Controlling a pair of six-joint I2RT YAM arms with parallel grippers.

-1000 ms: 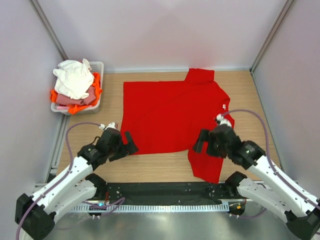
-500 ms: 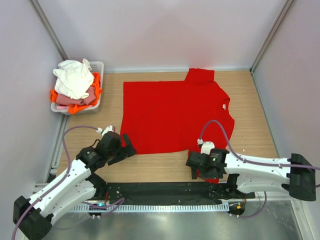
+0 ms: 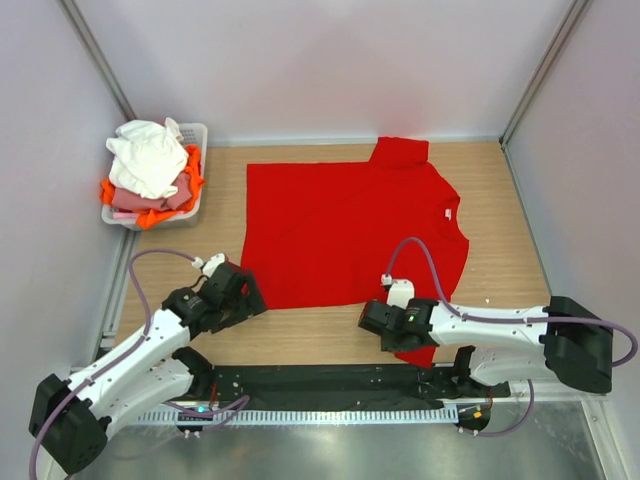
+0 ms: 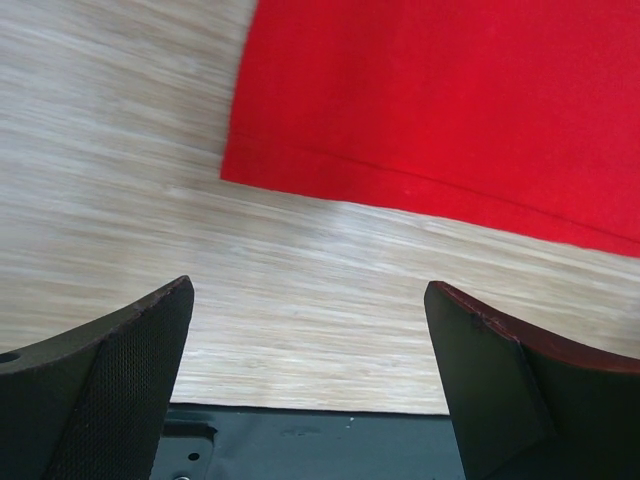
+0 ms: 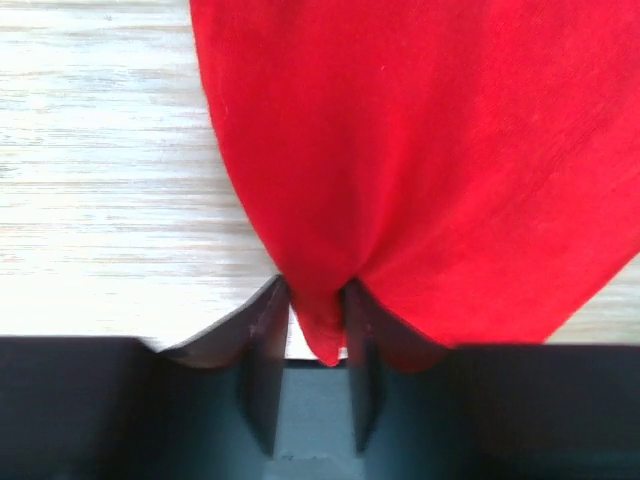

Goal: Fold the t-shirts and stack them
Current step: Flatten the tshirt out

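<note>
A bright red t-shirt (image 3: 345, 225) lies spread flat on the wooden table, one sleeve at the back and one at the near right. My right gripper (image 3: 385, 335) sits low over the near sleeve, shut on a pinched fold of the red t-shirt (image 5: 420, 150); the cloth bunches between my right gripper's (image 5: 315, 320) jaws. My left gripper (image 3: 250, 295) is open just in front of the shirt's near-left corner (image 4: 300, 170). Only bare wood lies between the wide jaws of my left gripper (image 4: 310, 340). White (image 3: 148, 155), pink (image 3: 150, 200) and orange (image 3: 195, 172) t-shirts are piled in the basket.
A white slotted basket (image 3: 198, 132) stands at the back left against the wall. A black mounting plate (image 3: 320, 380) runs along the table's near edge under both arms. Grey walls close in the left, back and right sides.
My right arm swung down and left to the near sleeve, and its jaws closed on the red cloth. My left gripper stayed open and crept slightly toward the shirt's corner.
</note>
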